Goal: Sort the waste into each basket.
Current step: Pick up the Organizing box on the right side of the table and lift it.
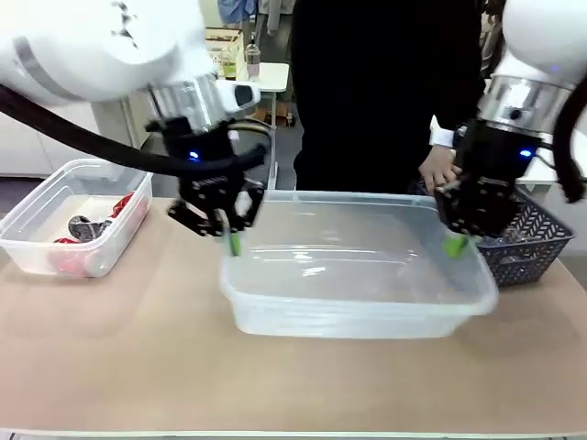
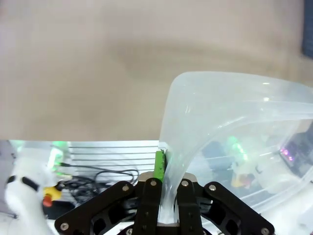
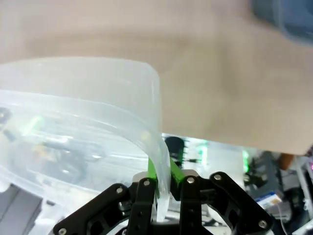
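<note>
A large clear tub (image 1: pixel 348 298) with nothing in it is held up over the middle of the table. My left gripper (image 1: pixel 229 234) is shut on the rim at its left end, and the wall (image 2: pixel 220 117) runs between the green pads (image 2: pixel 159 164) of that gripper (image 2: pixel 165 169). My right gripper (image 1: pixel 456 240) is shut on the rim at the right end, where the clear wall (image 3: pixel 98 98) passes between the fingers of that gripper (image 3: pixel 161 174). A smaller clear tub (image 1: pixel 92 170) at the far left holds red cans (image 1: pixel 122 204) and a dark can (image 1: pixel 84 225). A clear bottle is in view in the background.
A dark grey mesh basket (image 1: pixel 527 240) stands at the right, behind the large tub. A person in black stands at the far side, one hand (image 1: pixel 438 170) near the tub's back right corner. Bare tan table (image 1: pixel 275 385) lies in front.
</note>
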You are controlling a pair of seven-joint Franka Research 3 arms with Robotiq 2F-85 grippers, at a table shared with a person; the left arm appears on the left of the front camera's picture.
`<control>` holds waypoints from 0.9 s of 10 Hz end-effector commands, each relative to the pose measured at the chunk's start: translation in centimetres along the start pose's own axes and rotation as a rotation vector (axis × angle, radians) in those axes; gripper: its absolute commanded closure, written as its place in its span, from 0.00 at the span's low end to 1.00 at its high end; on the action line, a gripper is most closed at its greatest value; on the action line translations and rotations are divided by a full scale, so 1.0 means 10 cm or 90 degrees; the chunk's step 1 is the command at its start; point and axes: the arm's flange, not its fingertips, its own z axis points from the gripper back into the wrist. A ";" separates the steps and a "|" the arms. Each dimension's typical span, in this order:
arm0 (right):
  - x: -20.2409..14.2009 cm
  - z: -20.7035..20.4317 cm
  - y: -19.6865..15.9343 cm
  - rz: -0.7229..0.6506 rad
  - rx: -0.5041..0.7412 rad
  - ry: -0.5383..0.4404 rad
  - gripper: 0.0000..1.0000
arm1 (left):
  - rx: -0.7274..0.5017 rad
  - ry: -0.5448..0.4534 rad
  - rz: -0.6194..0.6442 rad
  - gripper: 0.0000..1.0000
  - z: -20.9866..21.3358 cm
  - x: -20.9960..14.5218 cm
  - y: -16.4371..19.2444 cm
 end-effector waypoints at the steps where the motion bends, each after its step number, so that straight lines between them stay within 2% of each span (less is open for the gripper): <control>1: 0.25 0.02 0.16 -0.028 -0.012 0.029 0.97 | 0.022 -0.023 0.024 1.00 0.12 0.18 0.53; 2: 0.35 0.00 0.32 -0.021 -0.018 0.037 0.97 | 0.039 -0.015 0.032 1.00 0.14 0.26 0.71; 4: 0.47 -0.10 0.41 -0.018 -0.038 0.044 0.97 | 0.014 0.034 0.020 1.00 -0.02 0.51 0.89; 5: 0.40 -0.10 0.52 0.003 0.006 0.023 0.97 | 0.010 0.005 0.025 1.00 0.09 0.26 0.57; 9: 0.40 -0.10 0.52 0.003 0.006 0.023 0.97 | 0.010 0.005 0.025 1.00 0.09 0.26 0.57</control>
